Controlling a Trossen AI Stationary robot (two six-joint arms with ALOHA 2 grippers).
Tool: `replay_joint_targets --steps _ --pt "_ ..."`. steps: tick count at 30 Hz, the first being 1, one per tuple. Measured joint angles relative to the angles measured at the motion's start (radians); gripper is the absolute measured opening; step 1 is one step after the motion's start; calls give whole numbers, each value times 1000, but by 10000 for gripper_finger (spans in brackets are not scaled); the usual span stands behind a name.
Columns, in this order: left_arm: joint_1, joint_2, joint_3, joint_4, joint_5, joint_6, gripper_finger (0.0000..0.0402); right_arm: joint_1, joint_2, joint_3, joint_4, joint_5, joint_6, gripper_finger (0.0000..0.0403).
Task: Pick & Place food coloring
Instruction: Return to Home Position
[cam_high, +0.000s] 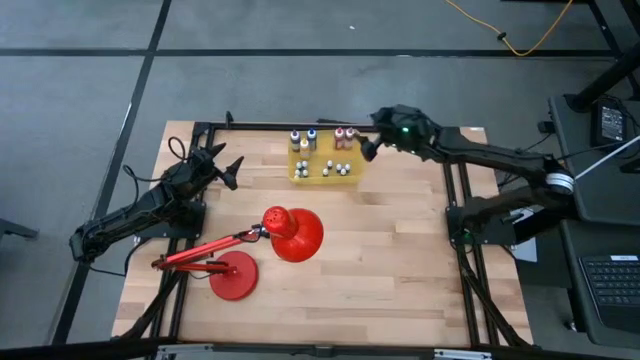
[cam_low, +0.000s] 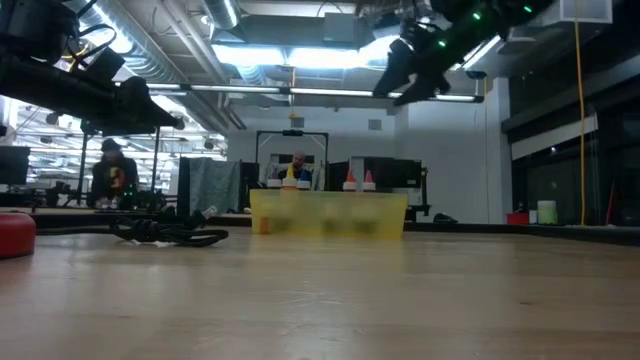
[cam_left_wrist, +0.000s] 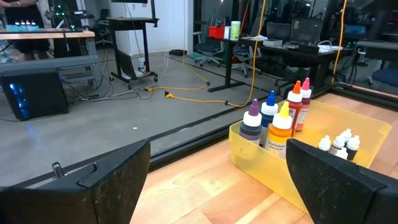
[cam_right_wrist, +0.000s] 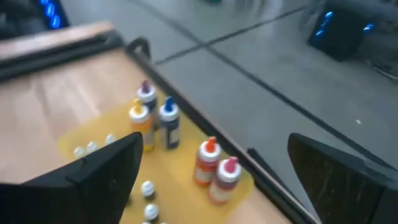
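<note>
Several tiny white-capped food coloring bottles (cam_high: 328, 168) stand upright on the floor of a translucent yellow bin (cam_high: 352, 181) at the table's far edge. They also show in the left wrist view (cam_left_wrist: 339, 144) and the right wrist view (cam_right_wrist: 148, 190). Taller bottles with purple, blue, yellow and red caps (cam_left_wrist: 268, 124) stand along the bin's far wall. My right gripper (cam_high: 368, 148) hangs open in the air over the bin's right end, tipped downward, with nothing between its fingers (cam_right_wrist: 214, 140). My left gripper (cam_high: 231, 171) waits open and level to the left of the bin (cam_left_wrist: 219, 149).
A red desk lamp lies on the table's near middle, with its shade (cam_high: 293, 234) toward the bin and its round base (cam_high: 233, 275) nearer the front. Black frame rails (cam_high: 455, 215) run along the table's sides. Bare wood lies between the lamp and the bin.
</note>
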Motion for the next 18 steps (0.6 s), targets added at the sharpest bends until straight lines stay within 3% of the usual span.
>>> replay_joint_targets --steps 7,18 --pt "0 0 0 0 0 0 365 -101 -162 -280 307 -6 -10 399" --pt "0 0 0 0 0 0 365 -232 -382 -577 325 -5 -8 399"
